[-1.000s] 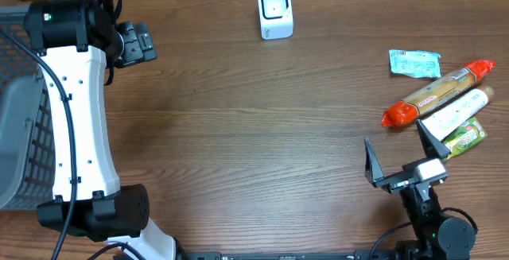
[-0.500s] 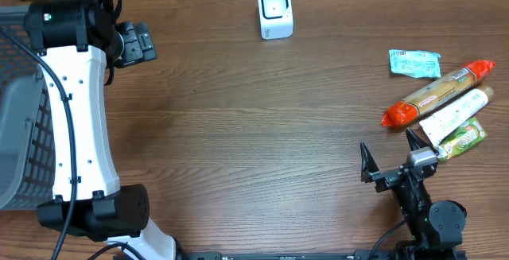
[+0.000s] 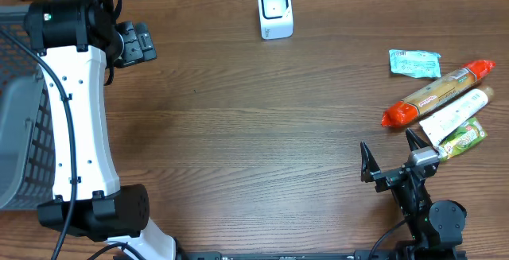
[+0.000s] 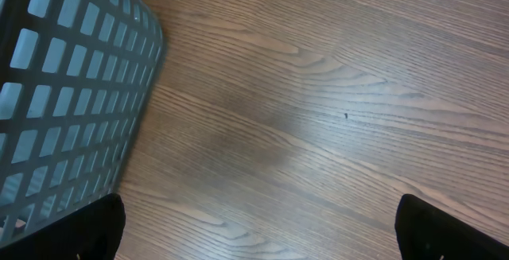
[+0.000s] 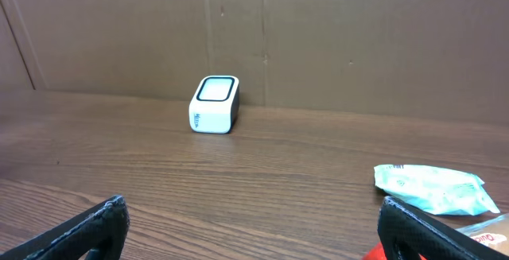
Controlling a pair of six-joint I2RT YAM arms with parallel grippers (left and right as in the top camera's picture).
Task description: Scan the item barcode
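A white barcode scanner point(image 3: 275, 11) stands at the table's far edge, also seen in the right wrist view as a scanner point(image 5: 215, 105) against the brown wall. Several items lie at the right: a teal packet point(image 3: 413, 63) point(image 5: 429, 188), a red-ended tan tube point(image 3: 437, 93), a white tube point(image 3: 455, 111) and a green packet point(image 3: 467, 137). My right gripper point(image 3: 390, 157) point(image 5: 258, 230) is open and empty, just left of the white tube's near end. At the far left by the basket, my left gripper point(image 3: 135, 44) point(image 4: 262, 232) is open above bare wood.
A grey mesh basket point(image 3: 17, 125) point(image 4: 71, 77) stands at the table's left edge. The white left arm point(image 3: 75, 117) runs along the basket's right side. A brown wall point(image 5: 318, 37) rises behind the scanner.
The right gripper shifted slightly left and tilted between one second and half a second ago, then held still. The left arm and the items have not moved.
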